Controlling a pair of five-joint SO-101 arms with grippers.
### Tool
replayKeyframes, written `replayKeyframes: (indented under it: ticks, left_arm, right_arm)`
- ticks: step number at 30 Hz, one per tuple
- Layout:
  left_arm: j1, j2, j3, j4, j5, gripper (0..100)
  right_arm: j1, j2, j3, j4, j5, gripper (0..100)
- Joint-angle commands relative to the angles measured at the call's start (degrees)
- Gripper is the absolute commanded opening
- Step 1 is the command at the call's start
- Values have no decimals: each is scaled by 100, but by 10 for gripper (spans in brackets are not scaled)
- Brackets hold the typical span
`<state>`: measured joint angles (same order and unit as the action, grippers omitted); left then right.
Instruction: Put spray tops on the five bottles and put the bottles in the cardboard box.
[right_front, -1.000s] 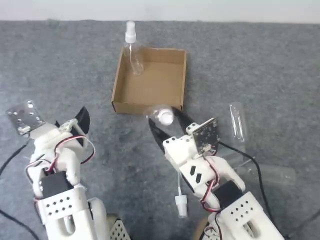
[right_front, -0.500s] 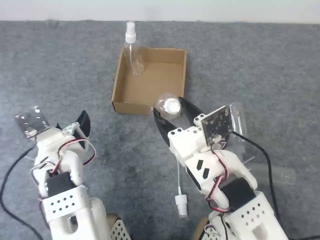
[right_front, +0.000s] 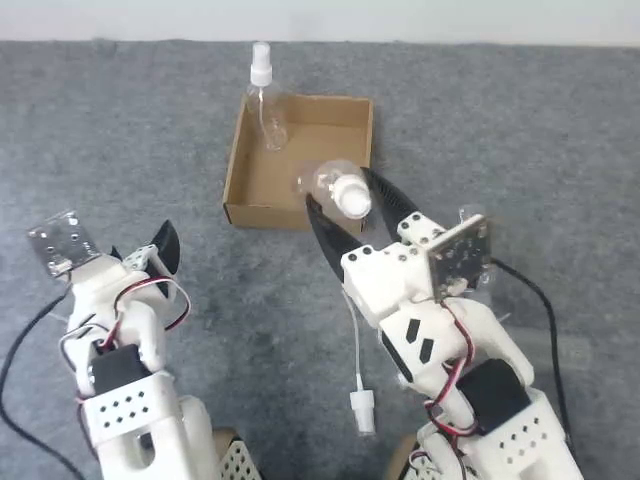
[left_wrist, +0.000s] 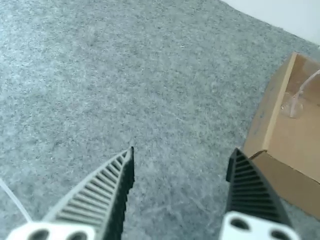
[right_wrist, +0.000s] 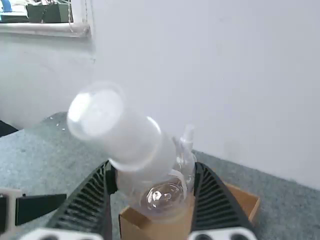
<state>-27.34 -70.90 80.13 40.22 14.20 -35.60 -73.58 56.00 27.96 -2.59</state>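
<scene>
Right jaws grip capped bottle (right_front: 335, 186), carry it toward 12 o'clock, now above box (right_front: 232, 170) near wall. Release next. Left jaws open.

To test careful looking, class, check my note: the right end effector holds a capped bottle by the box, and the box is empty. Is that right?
No. The box is not empty: the high view shows a leaning bottle in its far corner. The right end effector does hold a capped bottle by the box.
</scene>
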Motion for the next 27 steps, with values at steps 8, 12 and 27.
replayKeyframes:
  ticks: [8,12,27]
  left_arm:
    - [0,-70,-66,-141,-62,283]
    - [-167,-70,-66,-149,-62,283]
    - [-624,-70,-75,-158,-62,283]
  right_arm:
    - [57,2035,-1925,-40,97,9]
    - [57,3020,-2497,-40,97,9]
    - [57,6105,-4580,-40,97,9]
